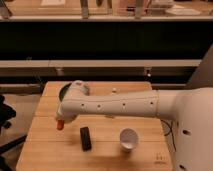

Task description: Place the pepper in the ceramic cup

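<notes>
The wooden table [45, 150] lay under everything, and my white arm [120, 105] reached across it from the right, over towards its left side. Behind the arm, at the back of the table, a green bowl [64, 90] showed only in part. It was my target.

The white cup [128, 138] stood at the front, right of the middle, well apart from my gripper [60, 122]. Between the two lay a dark block [86, 138], flat on the wood.

My gripper hung at the left of the table, pointing down, and by the look of it my fingers were closed on the pepper [60, 126], whose orange-red end stuck out below them. The pepper was clear of the wood.

As I judged it, the step was the carry to the bowl. To do it well I had to keep my grip firm, travel to the back high enough to clear the rim, and stop squarely over the bowl's mouth. Then I had to come down gently, since a bowl might tip if knocked. I would let go only once the pepper was inside the bowl's rim.
</notes>
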`<state>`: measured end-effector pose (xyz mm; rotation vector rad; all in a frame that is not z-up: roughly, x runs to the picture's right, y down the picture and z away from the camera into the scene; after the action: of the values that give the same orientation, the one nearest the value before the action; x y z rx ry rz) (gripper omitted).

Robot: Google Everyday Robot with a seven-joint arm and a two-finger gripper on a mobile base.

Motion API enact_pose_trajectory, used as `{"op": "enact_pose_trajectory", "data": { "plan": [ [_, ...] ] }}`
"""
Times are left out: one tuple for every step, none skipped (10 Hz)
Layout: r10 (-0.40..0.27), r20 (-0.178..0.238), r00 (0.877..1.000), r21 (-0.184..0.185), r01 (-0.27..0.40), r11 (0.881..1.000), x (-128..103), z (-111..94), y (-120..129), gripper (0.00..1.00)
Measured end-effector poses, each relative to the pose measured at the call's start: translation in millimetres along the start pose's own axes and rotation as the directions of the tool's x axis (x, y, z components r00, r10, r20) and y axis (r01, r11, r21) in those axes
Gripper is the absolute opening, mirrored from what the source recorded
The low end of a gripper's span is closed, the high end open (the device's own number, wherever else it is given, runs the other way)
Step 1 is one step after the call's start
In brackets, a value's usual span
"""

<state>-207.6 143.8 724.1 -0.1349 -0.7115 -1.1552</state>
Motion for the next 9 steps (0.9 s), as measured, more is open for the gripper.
{"op": "enact_pose_trajectory", "data": {
  "plan": [
    [0.006,-0.002,1.0,0.002,-0.006,1.0,2,-2,1,0.0],
    [0.016,-0.007,1.0,0.005,-0.016,1.0,7,-6,5,0.0],
    [0.027,-0.011,1.0,0.009,-0.027,1.0,12,-12,13,0.0],
    [0.041,-0.015,0.999,0.013,-0.04,0.999,17,-17,21,0.0],
    [0.05,-0.02,0.999,0.014,-0.05,0.999,21,-22,27,0.0],
    [0.053,-0.024,0.998,0.018,-0.052,0.998,23,-23,27,0.0],
    [0.056,-0.028,0.998,0.023,-0.055,0.998,24,-24,27,0.0],
    [0.07,-0.036,0.997,0.027,-0.069,0.997,29,-29,31,0.0],
    [0.079,-0.039,0.996,0.029,-0.078,0.996,31,-32,35,0.0]
  ]
}}
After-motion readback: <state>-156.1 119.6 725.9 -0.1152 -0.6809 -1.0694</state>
